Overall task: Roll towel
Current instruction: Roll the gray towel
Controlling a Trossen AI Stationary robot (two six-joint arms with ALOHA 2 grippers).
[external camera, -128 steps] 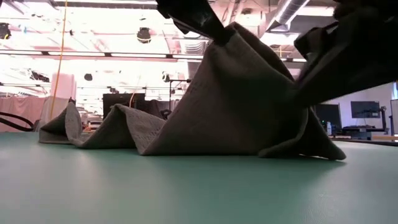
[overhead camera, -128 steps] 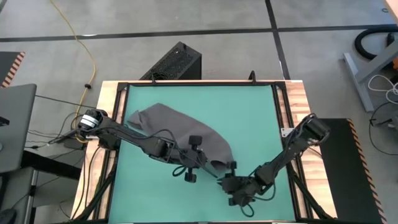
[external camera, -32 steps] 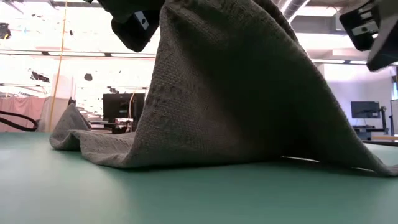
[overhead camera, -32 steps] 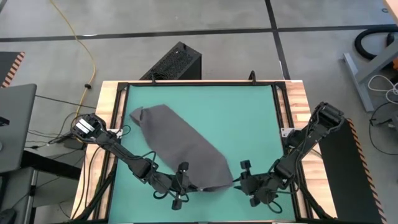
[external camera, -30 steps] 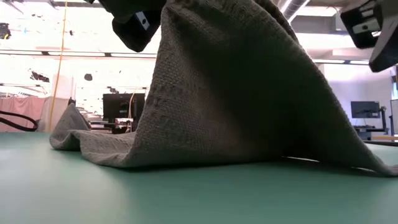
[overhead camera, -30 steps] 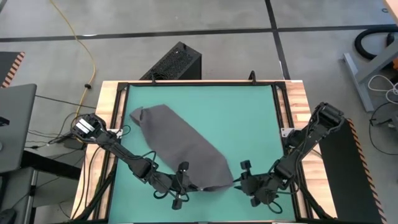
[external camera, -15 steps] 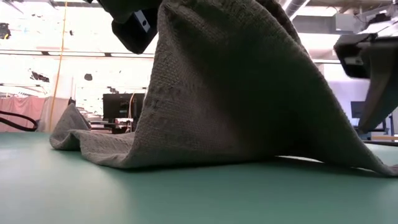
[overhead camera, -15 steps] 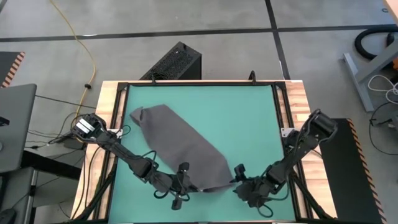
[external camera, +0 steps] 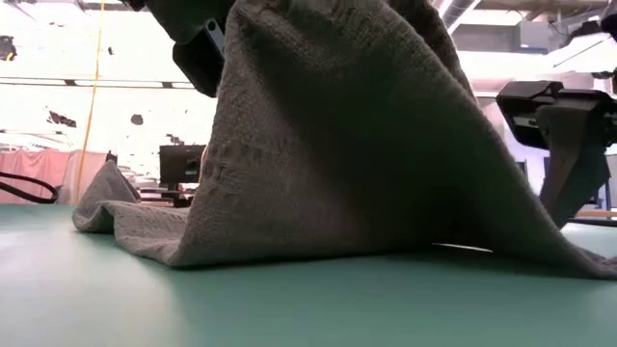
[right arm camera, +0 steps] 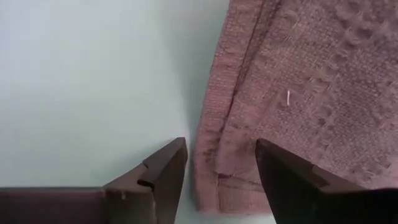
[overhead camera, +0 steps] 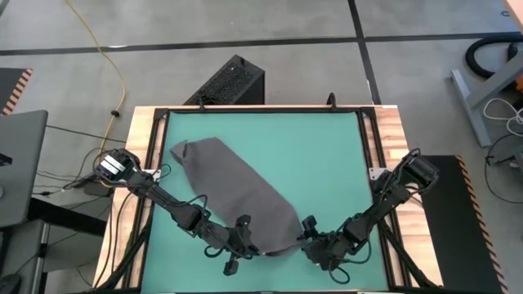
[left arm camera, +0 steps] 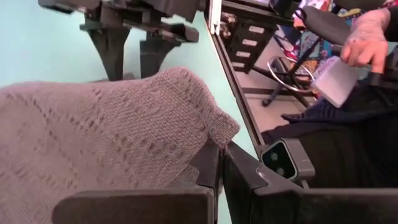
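Right gripper (overhead camera: 306,234) has advanced, fingers apart, to the dark grey towel's (overhead camera: 237,189) 5 o'clock corner; left gripper (overhead camera: 248,242) pinches its lifted edge.

Robotics lab — concrete floor (overhead camera: 270,20), monitors (external camera: 181,160), cables (overhead camera: 102,49)

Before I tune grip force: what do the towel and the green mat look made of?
The towel looks like soft woven or knit cloth, matte grey, with a ribbed texture and a stitched hem. The green mat looks smooth and faintly sheened, possibly rubber or vinyl.
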